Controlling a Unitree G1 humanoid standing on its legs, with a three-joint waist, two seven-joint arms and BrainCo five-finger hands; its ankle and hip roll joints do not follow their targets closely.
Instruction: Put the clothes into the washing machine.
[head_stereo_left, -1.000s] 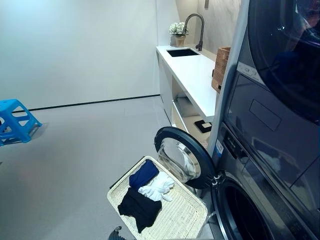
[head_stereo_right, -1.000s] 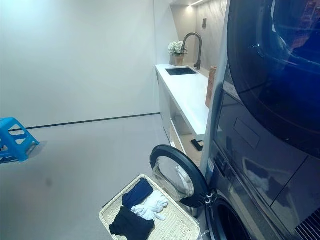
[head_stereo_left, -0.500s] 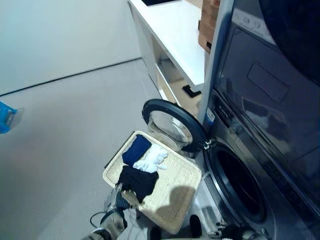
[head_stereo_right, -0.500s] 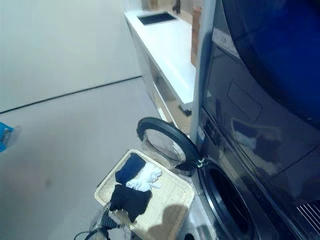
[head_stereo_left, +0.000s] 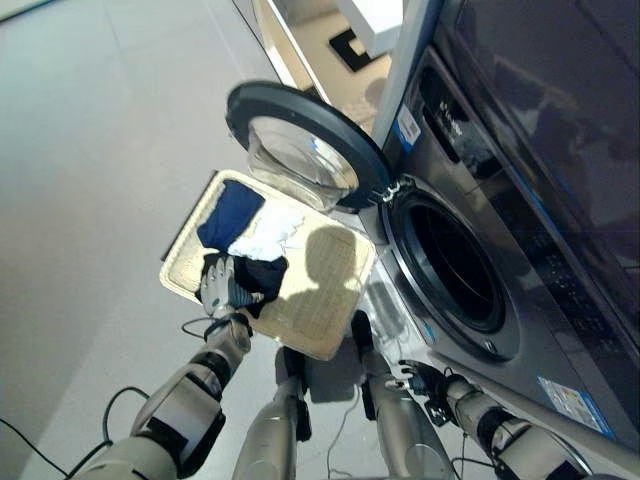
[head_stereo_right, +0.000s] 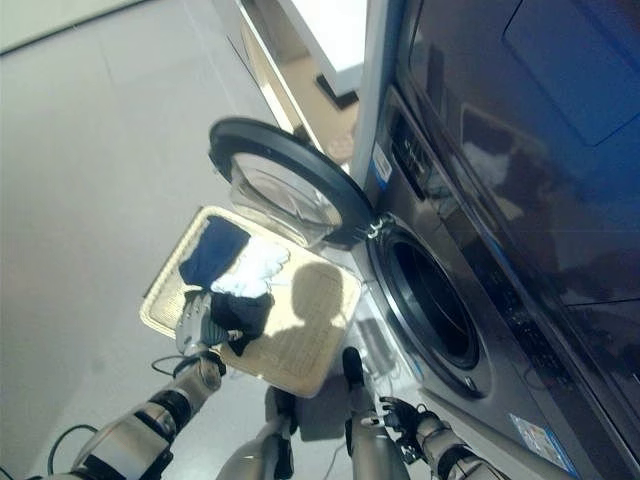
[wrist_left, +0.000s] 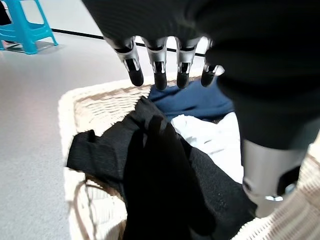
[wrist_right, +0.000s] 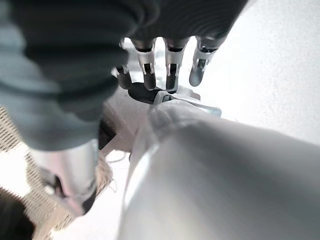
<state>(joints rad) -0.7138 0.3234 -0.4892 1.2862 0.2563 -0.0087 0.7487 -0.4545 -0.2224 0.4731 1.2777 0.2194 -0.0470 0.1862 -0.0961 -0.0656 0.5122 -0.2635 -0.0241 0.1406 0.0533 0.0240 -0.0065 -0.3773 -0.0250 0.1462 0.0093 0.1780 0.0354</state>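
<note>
Left hand (head_stereo_left: 222, 288) hangs over the near left corner of the wicker laundry basket (head_stereo_left: 330, 320), just above the black garment (wrist_left: 160, 175), its fingers (wrist_left: 159, 67) held straight and loosely apart, holding nothing. That black garment lies crumpled along the basket's near left side, with one end draped toward the rim. Beside it, toward the basket's far side, lies a white garment (head_stereo_left: 265, 235), and beyond that a navy blue garment (head_stereo_left: 228, 213) in the far left corner; the three touch one another. The right half of the basket's woven floor is bare. The basket stands on the grey floor (head_stereo_left: 90, 180), just left of the dark grey washing machine (head_stereo_left: 520, 250). The machine's round door (head_stereo_left: 300, 145) is swung wide open to the left, above the basket's far edge, and the drum opening (head_stereo_left: 450, 265) faces the basket. Right hand (head_stereo_left: 425, 380) shows low down near the foot of the machine, its fingers (wrist_right: 170, 62) straight and relaxed, with nothing in them.
</note>
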